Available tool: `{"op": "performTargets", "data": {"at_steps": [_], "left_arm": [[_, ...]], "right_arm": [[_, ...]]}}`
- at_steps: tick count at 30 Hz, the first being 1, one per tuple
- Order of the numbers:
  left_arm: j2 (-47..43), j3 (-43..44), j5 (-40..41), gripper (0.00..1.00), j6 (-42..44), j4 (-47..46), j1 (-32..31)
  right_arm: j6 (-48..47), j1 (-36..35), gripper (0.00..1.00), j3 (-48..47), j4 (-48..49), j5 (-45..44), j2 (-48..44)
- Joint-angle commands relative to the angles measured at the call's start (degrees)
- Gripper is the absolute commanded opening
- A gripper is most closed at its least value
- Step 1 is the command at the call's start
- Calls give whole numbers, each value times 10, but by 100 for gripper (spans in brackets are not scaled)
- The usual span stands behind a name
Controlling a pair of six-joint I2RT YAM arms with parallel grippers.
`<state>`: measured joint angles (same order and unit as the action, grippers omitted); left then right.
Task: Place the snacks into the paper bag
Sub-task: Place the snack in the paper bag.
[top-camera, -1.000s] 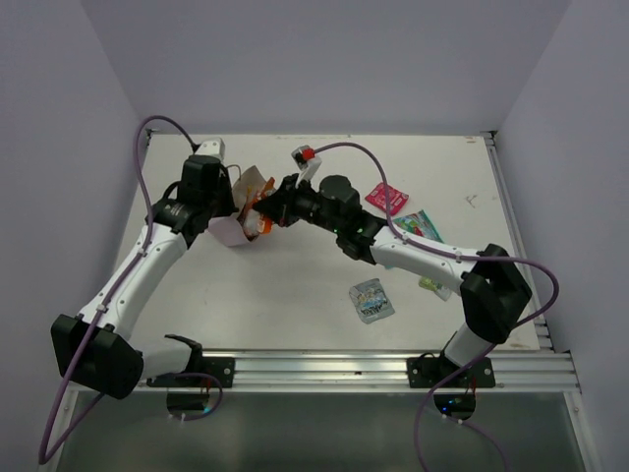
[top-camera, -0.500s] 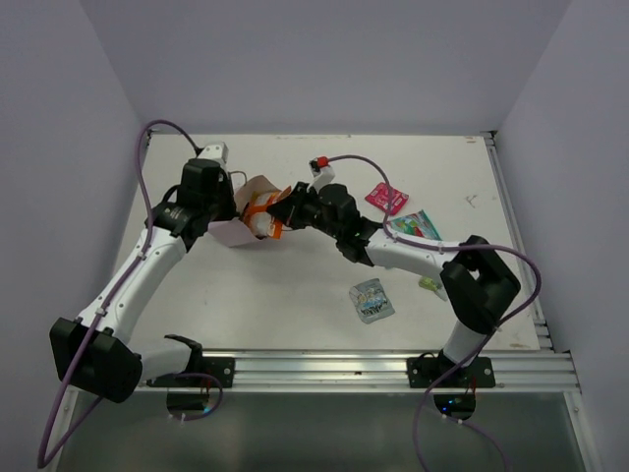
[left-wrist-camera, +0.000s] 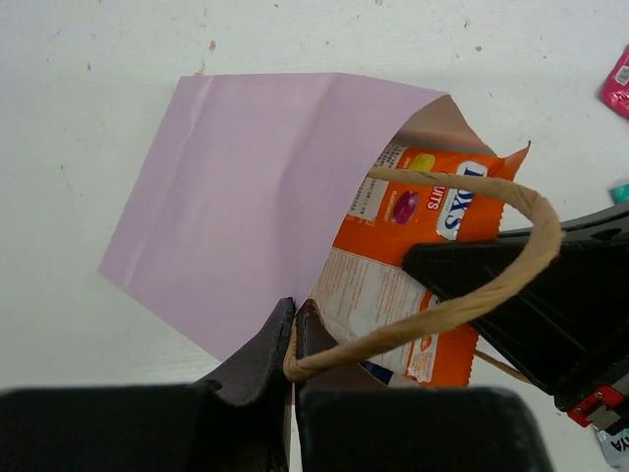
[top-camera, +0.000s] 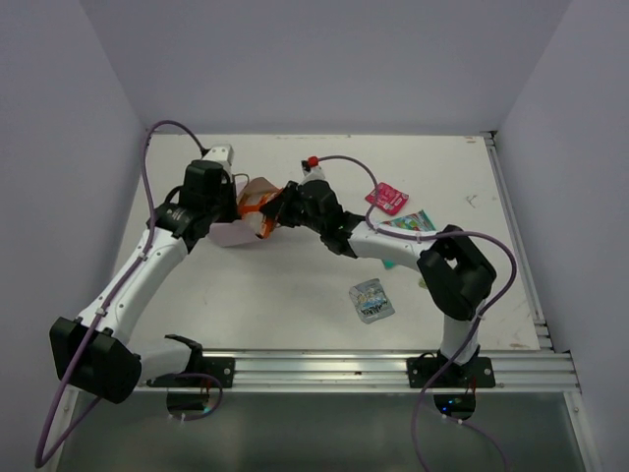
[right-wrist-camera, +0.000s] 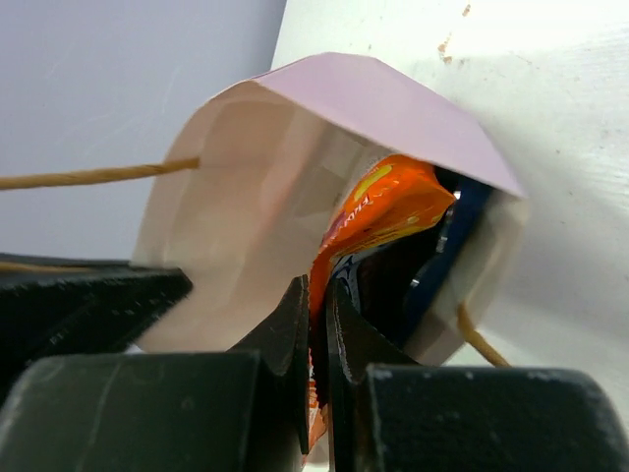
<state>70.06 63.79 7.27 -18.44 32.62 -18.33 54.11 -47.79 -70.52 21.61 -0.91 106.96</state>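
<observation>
Two pincers are clenched close together at the upper left of the overhead view. The left pincer pinches the rim of the paper bag at the root of its string handle, propping the mouth open. The right pincer grips the orange packet, which sits partway into that mouth. A dark blue packet already lies inside beside it.

The bag is tilted with its mouth well above the counter, held by one thin edge only. A hard push could slide or crumple it, or tear the paper where the handle is rooted. In the left wrist view the handle loop arcs across the orange packet and the right pincer's finger. It could snag on the way out and drag the bag, or pull the packet back. Let go too shallow, the slick foil may slip out again.

The bag is matte, pale pink, thin paper, creased and bowed into an arch. Its handle is twisted tan cord. The packets are flat, glossy and sharp-cornered. A pink-red packet, a teal-green packet and a silver-grey packet lie flat right of centre, well apart from the bag.
</observation>
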Motion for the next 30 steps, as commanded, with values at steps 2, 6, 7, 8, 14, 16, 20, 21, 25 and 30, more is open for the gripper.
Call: {"op": "performTargets", "data": {"at_steps": [2, 6, 7, 8, 14, 16, 20, 21, 25, 30], "left_arm": [[2, 2, 5, 0, 13, -46, -21], [0, 0, 27, 0, 19, -48, -32], [0, 1, 31, 0, 21, -49, -34], [0, 1, 34, 0, 25, -50, -36], [-8, 7, 63, 0, 32, -48, -38], [-12, 10, 84, 0, 33, -43, -39], [-17, 8, 81, 0, 33, -47, -38], [-19, 5, 83, 0, 32, -48, -38], [-13, -3, 101, 0, 31, -48, -38], [-5, -13, 129, 0, 32, -53, -38]], "right_arm": [[28, -11, 0, -73, -63, -42, 17], [54, -12, 0, -102, -112, -52, 37], [59, -12, 0, -113, -127, -52, 42], [60, -12, 0, -119, -135, -47, 53], [61, -11, 0, -139, -192, -52, 76], [59, -8, 0, -131, -195, -54, 79], [60, 1, 1, -126, -194, -45, 88], [59, 1, 3, -127, -194, -43, 89], [36, 2, 20, -131, -199, -38, 70], [0, 2, 45, -137, -214, -39, 31]]}}
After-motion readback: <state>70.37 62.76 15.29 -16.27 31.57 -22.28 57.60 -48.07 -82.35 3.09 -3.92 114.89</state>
